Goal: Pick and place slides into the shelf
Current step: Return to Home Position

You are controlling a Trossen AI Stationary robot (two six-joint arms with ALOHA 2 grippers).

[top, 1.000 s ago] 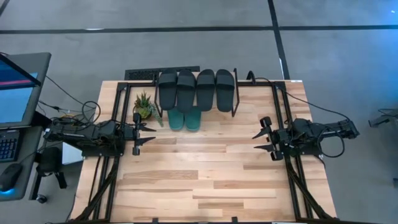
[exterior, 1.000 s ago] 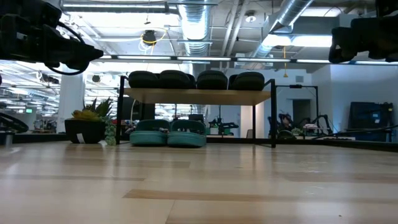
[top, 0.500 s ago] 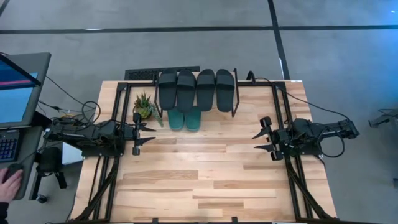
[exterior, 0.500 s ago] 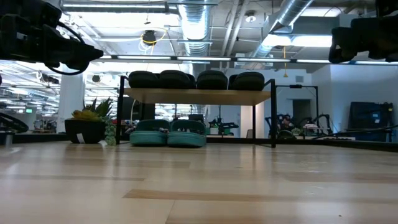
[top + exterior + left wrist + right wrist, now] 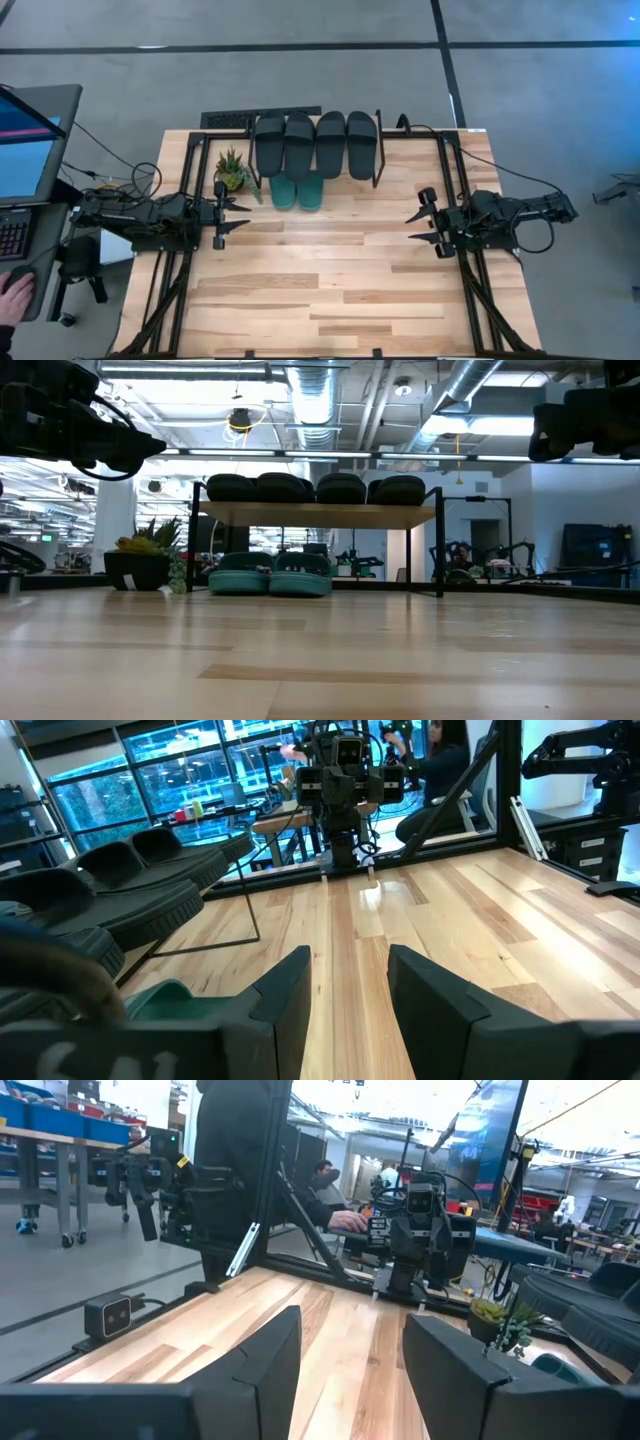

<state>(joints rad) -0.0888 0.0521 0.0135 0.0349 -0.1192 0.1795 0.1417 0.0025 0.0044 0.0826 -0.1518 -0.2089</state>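
Near half of the counter (image 5: 330, 300): bare boards, no slide lying on it.

Mid-counter: left arm (image 5: 150, 222) lies along the 9 o'clock edge and right arm (image 5: 500, 222) along the 3 o'clock edge. Both are held above the wood, facing each other across the middle. Left jaws spread, nothing between them. Right jaws spread, likewise empty.

Beyond them, toward 12: two teal slides (image 5: 297, 190) side by side on the counter under the shelf (image 5: 320, 514), their ends poking out toward 6. Potted plant (image 5: 232, 170) just beside them at 9.

On the shelf board: four black slides (image 5: 315, 143) in a close row, long axes running 12–6.

Key bearing: the shelf sits at about 1 o'clock from the left jaws and about 11 from the right jaws. Neither arm is clearly nearer.

Judgement: all six slides look housed, nothing left to grasp. Both arms are at rest, clear of the shelf, no reach toward 12.
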